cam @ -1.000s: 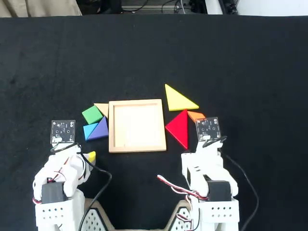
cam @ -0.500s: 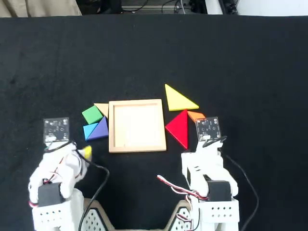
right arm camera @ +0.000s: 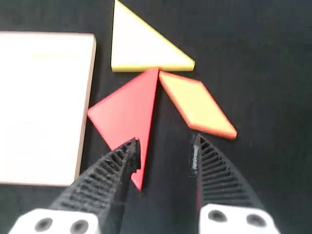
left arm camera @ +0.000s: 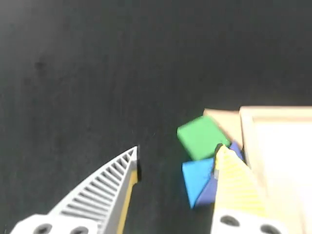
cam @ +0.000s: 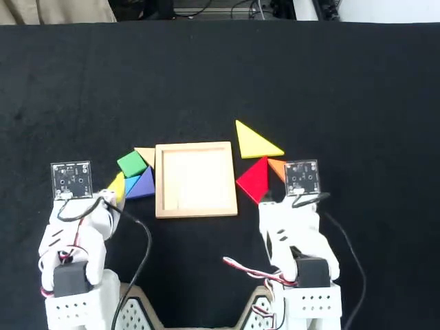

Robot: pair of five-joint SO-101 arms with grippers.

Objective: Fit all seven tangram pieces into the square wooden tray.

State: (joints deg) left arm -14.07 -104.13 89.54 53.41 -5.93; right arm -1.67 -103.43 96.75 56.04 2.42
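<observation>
Left gripper (left arm camera: 178, 150) has advanced to the pieces beside the tray (cam: 196, 146). Its jaws are spread, one over the blue triangle (left arm camera: 196, 174) next to the green square (left arm camera: 201, 137). Right gripper (right arm camera: 165, 142) has edged forward, jaws spread astride the red triangle (right arm camera: 127, 109) corner. The tray holds nothing, so placement has yet to begin.

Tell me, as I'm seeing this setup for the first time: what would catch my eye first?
The pale wooden tray at the middle of the black table stands out first. Bright pieces flank it: a yellow triangle, red triangle and orange piece near the right arm, a green square and purple triangle near the left arm. Each arm's jaws stand open, pointing at its cluster.
</observation>
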